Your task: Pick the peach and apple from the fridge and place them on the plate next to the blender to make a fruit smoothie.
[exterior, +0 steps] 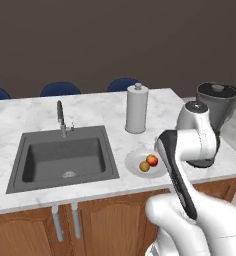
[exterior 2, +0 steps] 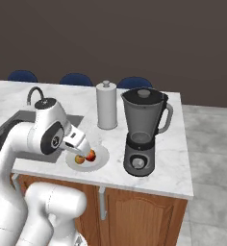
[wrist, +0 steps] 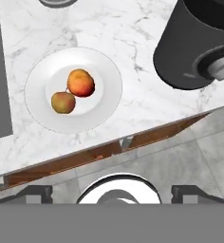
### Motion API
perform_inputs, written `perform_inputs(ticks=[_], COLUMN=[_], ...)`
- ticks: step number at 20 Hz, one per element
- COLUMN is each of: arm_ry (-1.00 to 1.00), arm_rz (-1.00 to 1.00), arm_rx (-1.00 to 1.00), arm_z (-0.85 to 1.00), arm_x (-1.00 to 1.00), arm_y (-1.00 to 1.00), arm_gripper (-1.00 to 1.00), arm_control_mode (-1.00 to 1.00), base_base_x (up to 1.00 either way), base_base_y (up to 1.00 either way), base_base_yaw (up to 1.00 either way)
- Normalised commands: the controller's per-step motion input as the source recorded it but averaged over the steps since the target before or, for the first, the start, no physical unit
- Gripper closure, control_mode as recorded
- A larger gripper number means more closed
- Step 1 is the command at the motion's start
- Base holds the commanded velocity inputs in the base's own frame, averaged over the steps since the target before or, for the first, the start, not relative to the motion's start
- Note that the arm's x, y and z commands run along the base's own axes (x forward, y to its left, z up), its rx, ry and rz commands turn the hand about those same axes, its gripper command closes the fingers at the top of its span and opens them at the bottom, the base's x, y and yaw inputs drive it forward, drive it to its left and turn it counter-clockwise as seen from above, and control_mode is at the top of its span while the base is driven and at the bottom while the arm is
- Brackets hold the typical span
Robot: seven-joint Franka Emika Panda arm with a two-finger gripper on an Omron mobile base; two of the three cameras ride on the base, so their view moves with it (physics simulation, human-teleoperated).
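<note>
In the left base view, a round shallow white plate (exterior: 135, 163) sits on the white marbled counter (exterior: 35, 112) just in front of a white paper-towel roll (exterior: 137, 109) and to the right of the grey sink basin (exterior: 62, 160). On the plate lie a small red-orange peach (exterior: 152, 160) and a smaller dull yellow-green apple (exterior: 144, 166), touching each other. The dark grey blender with its translucent jug (exterior: 221, 107) stands to the right of the plate, partly behind the white arm.

In the right base view, the plate (exterior 2: 102, 157) lies near the counter's front edge, just left of the blender (exterior 2: 142, 132) and in front of the towel roll (exterior 2: 106, 104). The apple (exterior 2: 90, 154) and peach (exterior 2: 79, 159) rest on it, with the gripper (exterior 2: 83, 145) directly above them; how the jaws stand cannot be read from this side.

In the hand view, the gripper (wrist: 112, 191) looks down with its two dark finger tips (wrist: 38, 191) spread wide, holding nothing. The plate (wrist: 111, 83) lies beyond them, bearing the apple (wrist: 80, 82) and peach (wrist: 63, 102) side by side, touching. The blender's dark base (wrist: 185, 52) is beside the plate, apart from its rim.
</note>
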Motion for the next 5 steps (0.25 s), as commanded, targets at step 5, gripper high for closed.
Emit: perform_inputs(ticks=[5], arm_ry=[-0.05], arm_rz=[-0.01], arm_rx=[0.00], arm_z=[0.37], arm_x=[-0.54], arm_y=[0.00], arm_gripper=[-1.00], arm_control_mode=[-1.00], base_base_x=[0.00], base_base_y=[0.00], base_base_yaw=[0.00])
